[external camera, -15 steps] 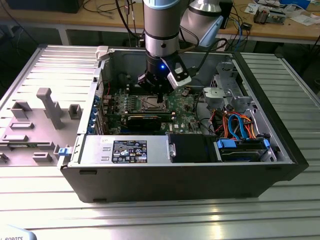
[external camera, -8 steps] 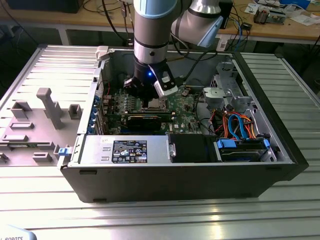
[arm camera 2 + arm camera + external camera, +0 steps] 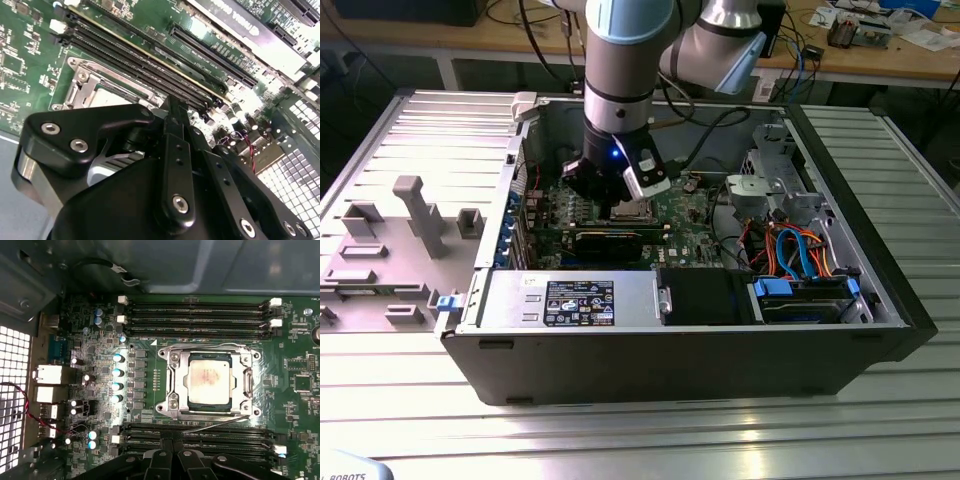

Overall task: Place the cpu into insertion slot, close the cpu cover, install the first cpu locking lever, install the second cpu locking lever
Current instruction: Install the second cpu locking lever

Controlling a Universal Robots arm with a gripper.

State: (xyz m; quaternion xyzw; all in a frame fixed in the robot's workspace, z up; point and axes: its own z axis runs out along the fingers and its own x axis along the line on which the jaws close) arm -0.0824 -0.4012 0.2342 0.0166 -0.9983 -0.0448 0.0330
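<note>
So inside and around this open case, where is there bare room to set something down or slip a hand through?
Bare ribbed table lies in front of the computer case and off the exterior view's right. Inside it is crowded: the gripper hangs over the cpu in the insertion slot, hemmed by memory slots, with cables beside.

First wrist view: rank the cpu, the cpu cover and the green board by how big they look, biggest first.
1. Board, spreading well beyond the socket.
2. cpu cover, the metal frame around the chip.
3. cpu, sitting inside the frame's cut-out.
</note>
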